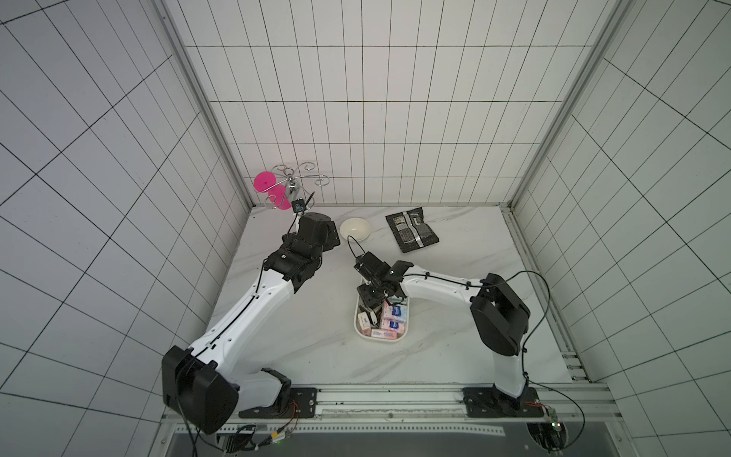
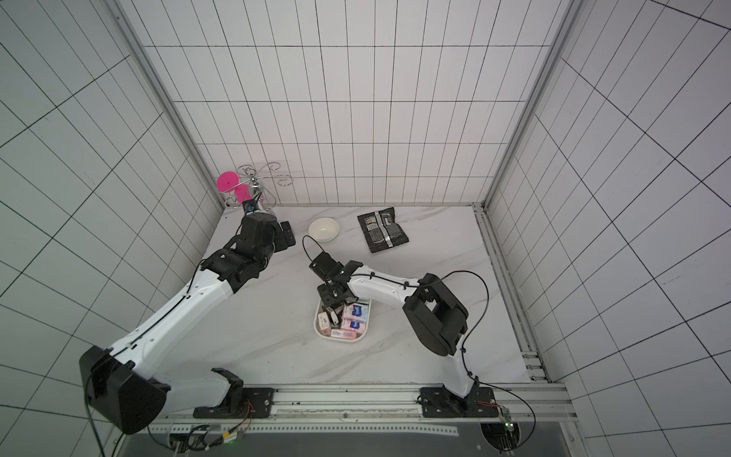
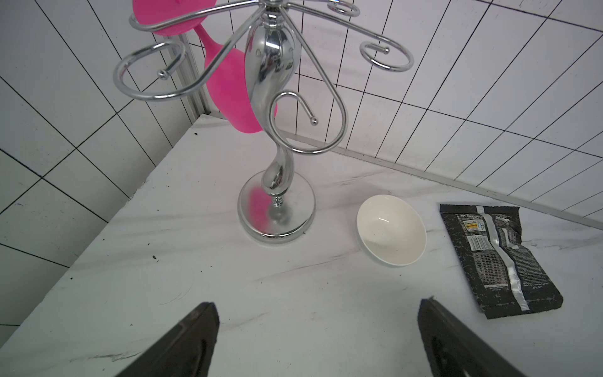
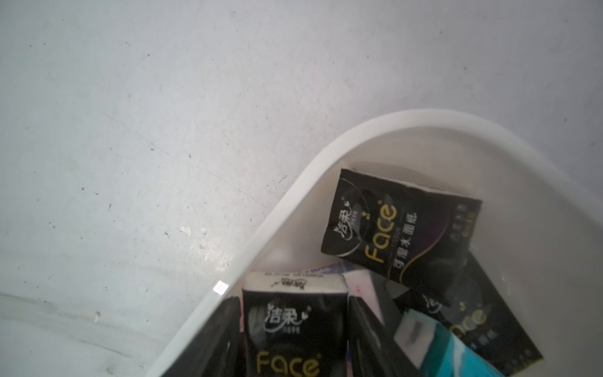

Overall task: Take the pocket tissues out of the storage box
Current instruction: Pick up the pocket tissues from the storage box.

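Note:
The storage box point(image 1: 358, 330) is a shallow white tray in the middle of the table, seen in both top views, with its rim point(image 4: 293, 196) close in the right wrist view. Several pocket tissues point(image 1: 393, 314) lie in it: pink-white ones with blue labels, black "Face" packets point(image 4: 398, 225) and a teal one point(image 4: 456, 355). My right gripper point(image 4: 295, 300) reaches down into the box's far end point(image 2: 332, 312). Its fingers press both sides of a black "Face" packet point(image 4: 293, 329). My left gripper point(image 3: 316, 303) hovers open over bare table at the back left, holding nothing.
A chrome hook stand point(image 3: 277, 196) with a pink glass point(image 3: 231, 91) hanging on it fills the back left corner. A small white bowl point(image 1: 355, 228) and a flat black foil pouch point(image 1: 412, 229) lie behind the box. Tiled walls enclose the table.

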